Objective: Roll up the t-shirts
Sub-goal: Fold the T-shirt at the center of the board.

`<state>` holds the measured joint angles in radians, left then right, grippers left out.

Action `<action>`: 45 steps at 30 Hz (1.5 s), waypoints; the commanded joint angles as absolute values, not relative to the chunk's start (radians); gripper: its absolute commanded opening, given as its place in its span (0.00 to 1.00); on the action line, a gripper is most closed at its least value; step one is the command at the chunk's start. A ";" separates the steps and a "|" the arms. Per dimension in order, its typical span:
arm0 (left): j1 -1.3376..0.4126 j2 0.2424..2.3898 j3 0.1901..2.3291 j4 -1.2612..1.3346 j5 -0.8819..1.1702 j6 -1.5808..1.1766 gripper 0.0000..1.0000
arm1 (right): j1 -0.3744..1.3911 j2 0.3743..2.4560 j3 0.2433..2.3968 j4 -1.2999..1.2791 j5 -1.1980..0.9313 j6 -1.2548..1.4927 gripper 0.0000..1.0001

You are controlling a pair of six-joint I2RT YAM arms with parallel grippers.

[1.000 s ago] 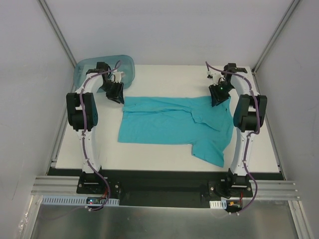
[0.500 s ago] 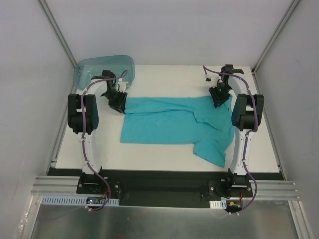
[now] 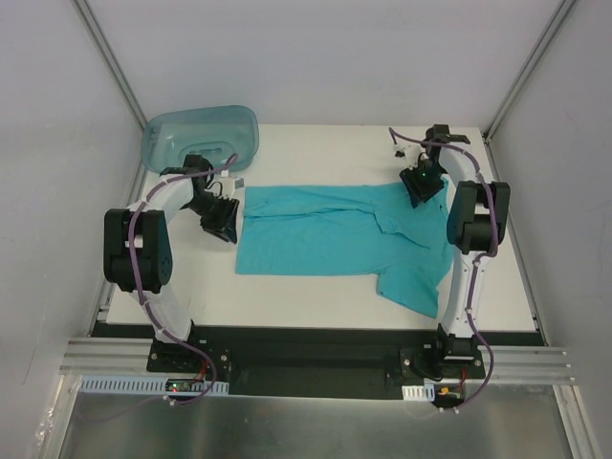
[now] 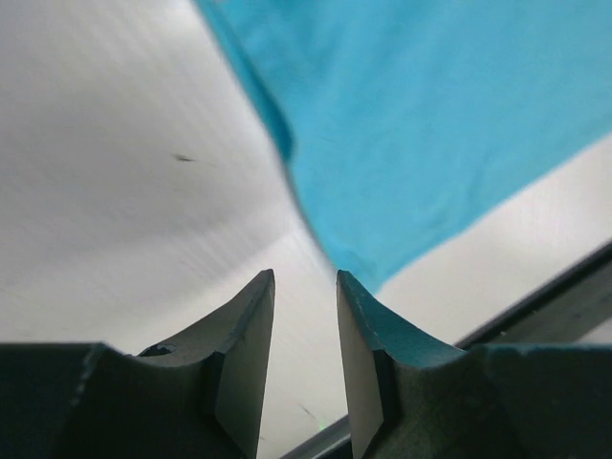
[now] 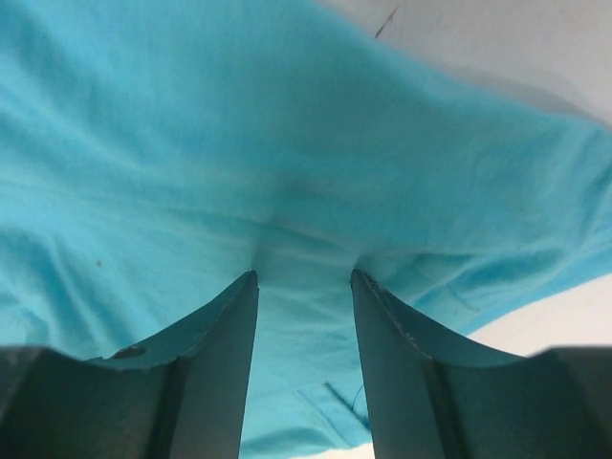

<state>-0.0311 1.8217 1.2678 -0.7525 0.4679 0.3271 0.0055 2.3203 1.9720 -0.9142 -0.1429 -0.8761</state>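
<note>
The turquoise t-shirt point(image 3: 335, 229) lies spread flat across the white table point(image 3: 316, 153), one sleeve pointing toward the near right. My left gripper point(image 3: 222, 218) hovers just off the shirt's left edge. In the left wrist view that gripper point(image 4: 305, 275) is open with only bare table between its fingers, and the t-shirt point(image 4: 421, 124) lies ahead to the right. My right gripper point(image 3: 421, 188) sits on the shirt's far right part. In the right wrist view the gripper point(image 5: 304, 274) is open, its tips pressing on the t-shirt point(image 5: 239, 143) with cloth lying flat between them.
A translucent blue-green plastic bin point(image 3: 201, 134) stands at the far left corner, right behind the left arm. A black rail point(image 3: 306, 344) runs along the near edge between the arm bases. White walls close in both sides.
My left arm swung its elbow out to the left and the gripper drew back off the shirt's far-left corner. The shirt's left edge shifted slightly right. My right gripper's fingers spread wider.
</note>
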 commanded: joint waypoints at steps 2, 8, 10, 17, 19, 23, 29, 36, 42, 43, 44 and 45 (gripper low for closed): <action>-0.080 1.773 1.212 -0.781 0.657 0.321 0.35 | 0.003 2.180 1.902 -0.908 -0.158 -0.876 0.49; -0.124 1.859 1.218 -0.781 0.534 0.298 0.37 | 0.003 2.171 1.822 -0.936 -0.158 -0.890 0.49; -0.126 1.896 1.207 -0.787 0.483 0.301 0.36 | 0.003 2.171 1.815 -0.948 -0.166 -0.893 0.49; -0.140 1.850 1.068 -0.799 0.459 0.373 0.15 | 0.003 2.157 1.798 -0.969 -0.163 -0.908 0.49; -0.152 1.820 1.025 -0.811 0.439 0.411 0.13 | 0.003 2.148 1.786 -0.973 -0.161 -0.911 0.49; -0.155 1.770 1.009 -0.818 0.396 0.419 0.20 | 0.003 2.119 1.763 -0.985 -0.175 -0.911 0.49; -0.112 1.628 1.103 -0.839 0.491 0.427 0.36 | -0.049 1.936 1.683 -0.997 -0.313 -1.012 0.50; -0.094 1.776 1.336 -0.836 0.560 0.315 0.41 | -0.045 1.801 1.427 -0.991 -0.353 -1.344 0.51; -0.094 1.862 1.413 -0.841 0.551 0.325 0.42 | -0.023 1.821 1.373 -1.016 -0.348 -1.433 0.51; -0.094 1.871 1.419 -0.839 0.546 0.327 0.42 | -0.017 1.824 1.368 -1.015 -0.344 -1.436 0.51; -0.094 1.881 1.425 -0.841 0.543 0.327 0.42 | -0.011 1.830 1.356 -1.006 -0.335 -1.434 0.51; -0.094 1.888 1.436 -0.841 0.540 0.328 0.42 | -0.002 1.835 1.350 -0.997 -0.328 -1.433 0.51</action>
